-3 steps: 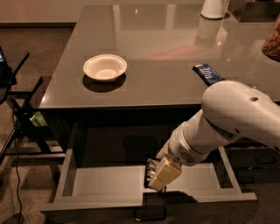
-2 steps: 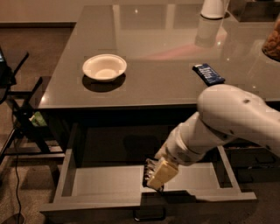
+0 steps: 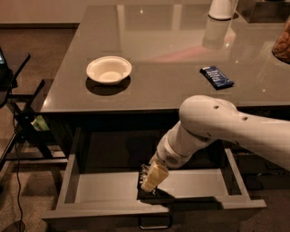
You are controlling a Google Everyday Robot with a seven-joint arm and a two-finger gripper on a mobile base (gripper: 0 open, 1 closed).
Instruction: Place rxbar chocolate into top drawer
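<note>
The top drawer is pulled open below the table's front edge, with a small metal loop handle on its front. My gripper reaches down into the middle of the drawer on the white arm. It is shut on the rxbar chocolate, a dark flat bar whose lower end rests on or just above the drawer floor. The cream fingertip covers most of the bar.
On the grey table sit a white bowl at the left, a blue-wrapped bar at the right, a white container at the back and a jar at the right edge. A black stand is left of the drawer.
My gripper has moved slightly lower and leftward inside the drawer with the bar in it. Bowl and blue bar have not moved.
</note>
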